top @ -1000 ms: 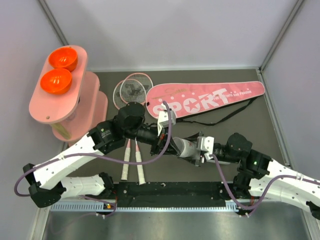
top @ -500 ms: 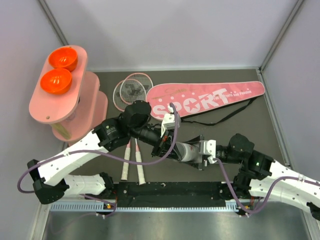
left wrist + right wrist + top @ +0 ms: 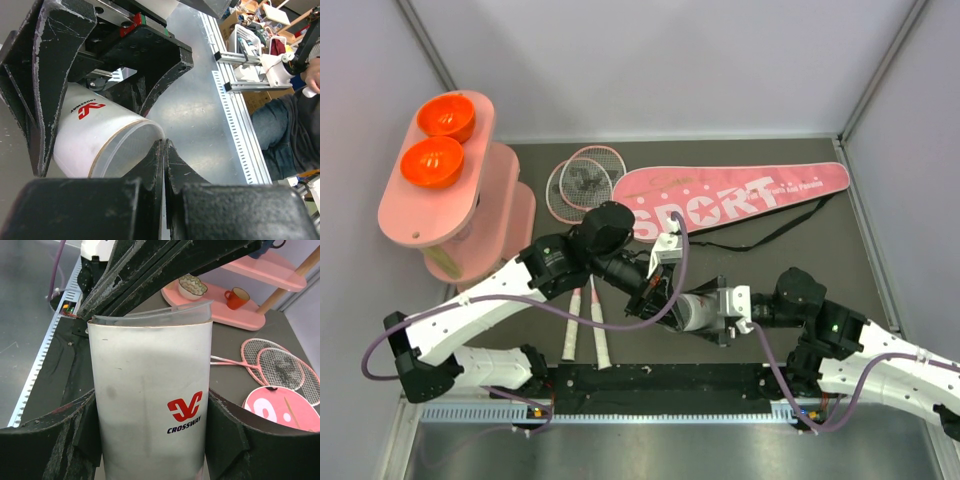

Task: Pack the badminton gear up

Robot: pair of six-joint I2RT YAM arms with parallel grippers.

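My right gripper (image 3: pixel 712 312) grips the white cardboard tube (image 3: pixel 693 310), which lies roughly level above the table's near middle; in the right wrist view its fingers (image 3: pixel 227 432) clamp both sides of the tube (image 3: pixel 150 385) below the red logo. A clear cap covers the tube's mouth. My left gripper (image 3: pixel 663 296) is shut, with its tips (image 3: pixel 165 142) against the cap's rim and nothing visible between them. Two pink rackets (image 3: pixel 582 184) lie on the mat with handles toward me. The pink "SPORT" bag (image 3: pixel 730 200) lies flat to the right of their heads.
A pink oval stand (image 3: pixel 420 215) with two orange bowls (image 3: pixel 433 160) stands at the left. The bag's black strap (image 3: pixel 790 226) trails over the mat on the right. A black and metal rail (image 3: pixel 660 385) runs along the near edge. Grey walls close in the back and sides.
The left arm has reached further right and toward me, following the tube's mouth. The tube and right gripper have shifted slightly toward me. Both grippers have kept their state.
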